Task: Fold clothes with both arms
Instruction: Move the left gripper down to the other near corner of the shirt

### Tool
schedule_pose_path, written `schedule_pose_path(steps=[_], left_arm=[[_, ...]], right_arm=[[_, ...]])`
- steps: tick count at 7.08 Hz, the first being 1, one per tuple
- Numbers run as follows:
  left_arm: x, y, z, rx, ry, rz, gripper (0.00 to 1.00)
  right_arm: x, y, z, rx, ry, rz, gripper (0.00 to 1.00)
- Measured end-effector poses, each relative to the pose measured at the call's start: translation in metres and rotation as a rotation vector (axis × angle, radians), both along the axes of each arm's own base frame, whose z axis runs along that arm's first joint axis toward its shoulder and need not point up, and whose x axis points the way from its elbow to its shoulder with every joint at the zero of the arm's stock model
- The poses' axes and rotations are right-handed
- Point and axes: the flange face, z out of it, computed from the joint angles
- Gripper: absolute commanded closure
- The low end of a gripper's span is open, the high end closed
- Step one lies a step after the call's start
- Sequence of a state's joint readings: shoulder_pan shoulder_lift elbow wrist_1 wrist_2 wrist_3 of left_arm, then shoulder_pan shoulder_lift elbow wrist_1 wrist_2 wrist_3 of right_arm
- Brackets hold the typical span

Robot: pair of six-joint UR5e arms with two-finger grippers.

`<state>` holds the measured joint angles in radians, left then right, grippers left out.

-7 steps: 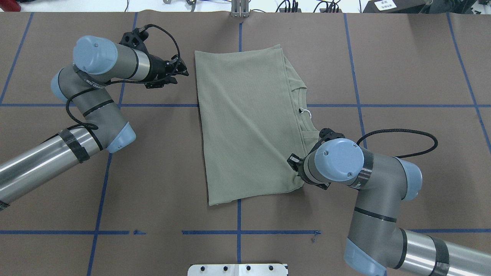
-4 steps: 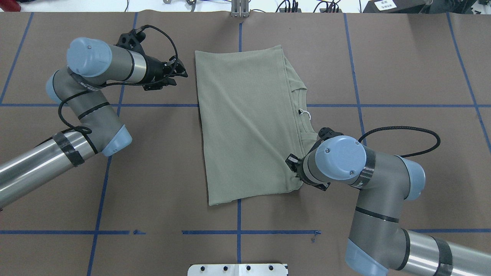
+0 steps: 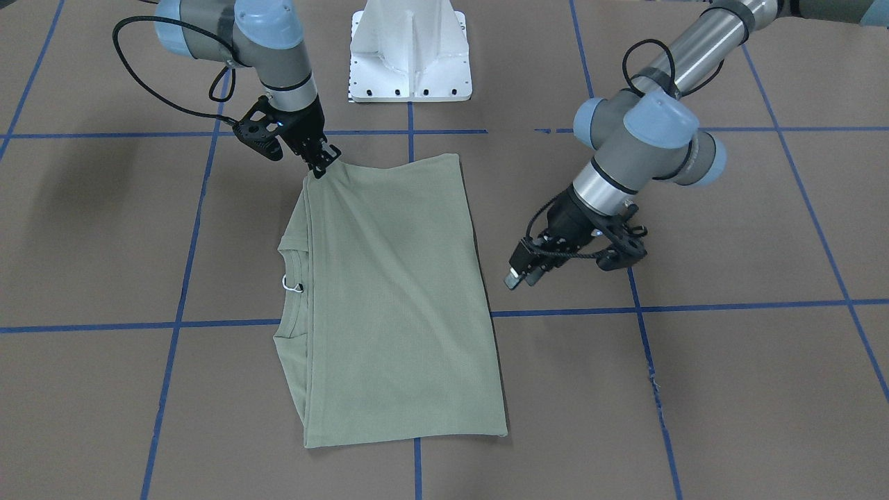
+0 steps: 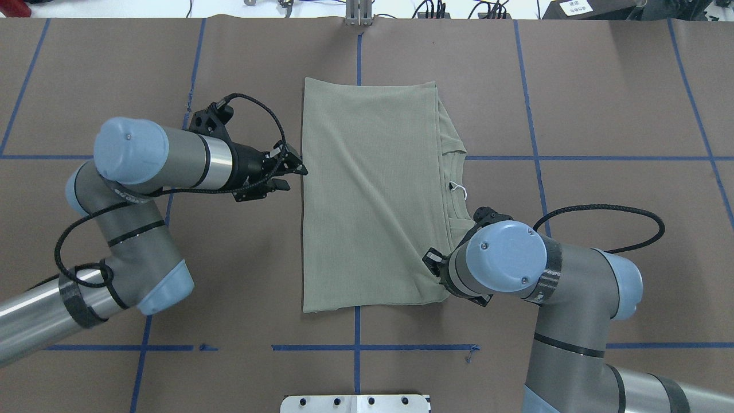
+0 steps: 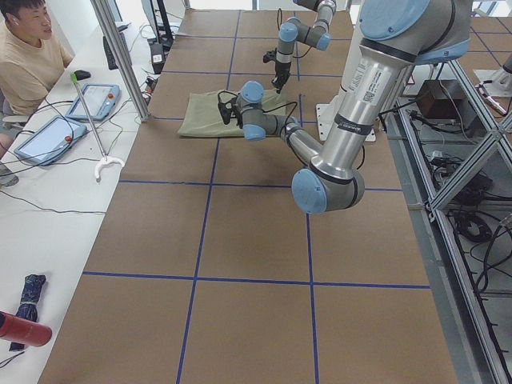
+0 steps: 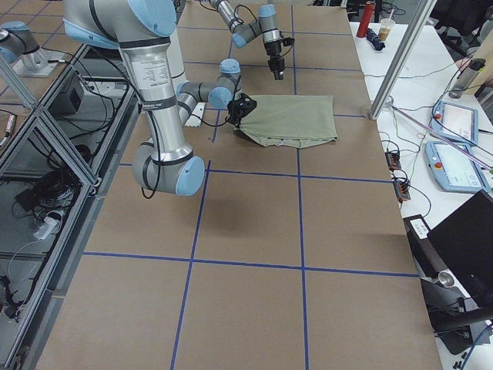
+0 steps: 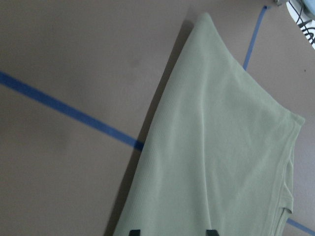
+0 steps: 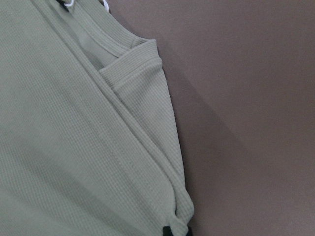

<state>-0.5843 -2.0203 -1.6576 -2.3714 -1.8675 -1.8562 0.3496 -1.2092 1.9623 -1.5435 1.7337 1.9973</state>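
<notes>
The sage-green shirt (image 4: pixel 373 195) lay folded into a long rectangle at the middle of the brown table (image 4: pixel 602 86), with its collar (image 4: pixel 456 166) and a white tag loop (image 4: pixel 457 184) peeking out along the side toward the right arm. And there was the right gripper (image 3: pixel 321 167), down at the shirt's corner nearest the robot on that side, fingers clamped on a pinch of fabric, creases running out from the grip. Its wrist camera showed a folded edge running down to the fingertips (image 8: pixel 168 230). Over on the other side, the left gripper (image 4: pixel 295 178) pointed at the shirt's long plain edge, about halfway along, fingers apart and holding nothing. The front view showed bare table between its tips and the cloth. Blue tape lines (image 4: pixel 573 158) ran across the table and under the shirt, and the white base (image 3: pixel 410 48) stood beyond the garment on the robot's side
</notes>
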Motion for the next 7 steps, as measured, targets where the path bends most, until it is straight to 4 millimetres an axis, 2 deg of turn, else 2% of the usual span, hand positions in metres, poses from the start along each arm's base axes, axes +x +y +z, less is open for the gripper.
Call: schedule_pose_path(steps=[2,3,5,7], left_arm=[[0.026,0.075,0.001,-0.061,-0.049,0.036,0.45],[0.039,0.099,0.001,-0.093,-0.087,0.048,0.45],[0.059,0.131,0.007,-0.112,-0.125,0.076,0.45],[0.069,0.148,0.012,-0.115,-0.139,0.101,0.45]], right_arm=[[0.0,0.001,0.001,-0.004,0.002,0.0,1.0],[0.0,0.002,0.002,-0.004,0.002,-0.001,1.0],[0.0,0.002,0.001,-0.004,0.002,-0.002,1.0],[0.0,0.002,0.001,-0.005,0.001,-0.003,1.0]])
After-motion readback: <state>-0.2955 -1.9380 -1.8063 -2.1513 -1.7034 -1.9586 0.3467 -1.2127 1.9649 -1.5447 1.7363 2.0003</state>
